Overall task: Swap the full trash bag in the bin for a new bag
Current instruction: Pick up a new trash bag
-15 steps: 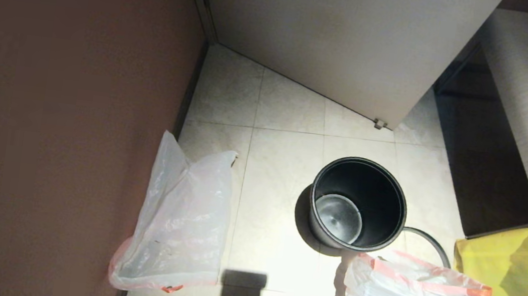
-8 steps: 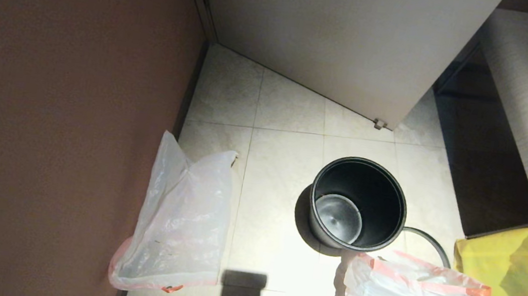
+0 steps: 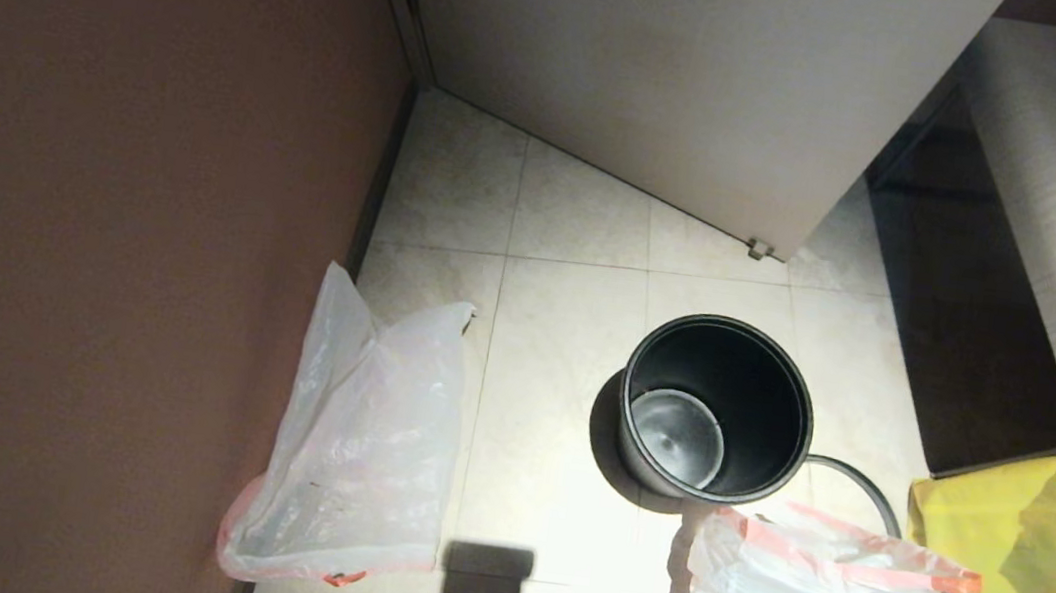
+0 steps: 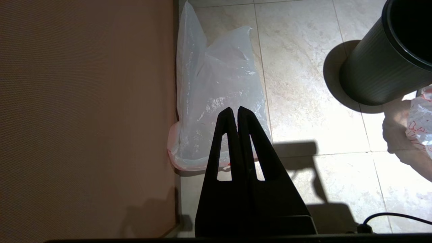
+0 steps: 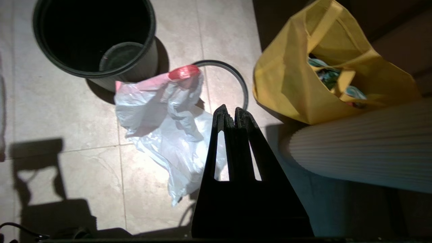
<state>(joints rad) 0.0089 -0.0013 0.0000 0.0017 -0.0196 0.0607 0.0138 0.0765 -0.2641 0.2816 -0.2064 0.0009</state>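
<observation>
The bin (image 3: 715, 410) stood unlined on the tiled floor (image 3: 563, 341) (its hoop (image 3: 858, 478) lay beside it). Both the left gripper (image 4: 234, 113) and the right gripper (image 5: 230, 112) hung pressed together, holding nothing.

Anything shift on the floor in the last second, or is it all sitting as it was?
Nothing has visibly moved. The bin stands unlined, its grey hoop on the tiles beside it, one clear bag by the wall, the other near the yellow bag. Both grippers are shut, holding nothing.
</observation>
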